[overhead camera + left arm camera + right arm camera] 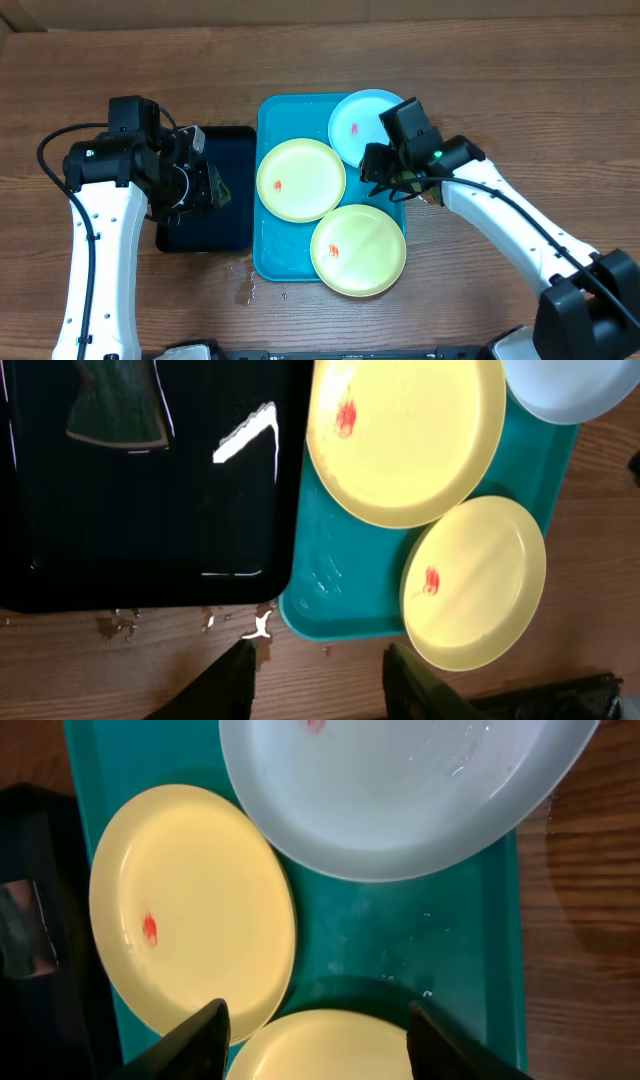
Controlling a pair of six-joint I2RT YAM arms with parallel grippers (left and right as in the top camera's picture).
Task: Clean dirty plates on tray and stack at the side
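Note:
The bright cyan tray [272, 255] holds three plates. One yellow-green plate [300, 180] lies at its left and a second [358, 250] at its front right, overhanging the rim. A light cyan plate [355, 125] lies at the back right. Each has a small orange-red smear. My right gripper [383, 175] is open and empty above the tray; in the right wrist view [315, 1030] its fingers hover over the front yellow-green plate [320, 1055], below the cyan plate [400, 790]. My left gripper [208, 187] is open and empty over the black tray; it also shows in the left wrist view [320, 680].
A smaller black tray [215, 230] lies left of the cyan tray, touching it. A dark green pad [115, 405] lies in it. Water drops [245, 285] sit on the wooden table by the cyan tray's front left corner. Bare wood surrounds both trays.

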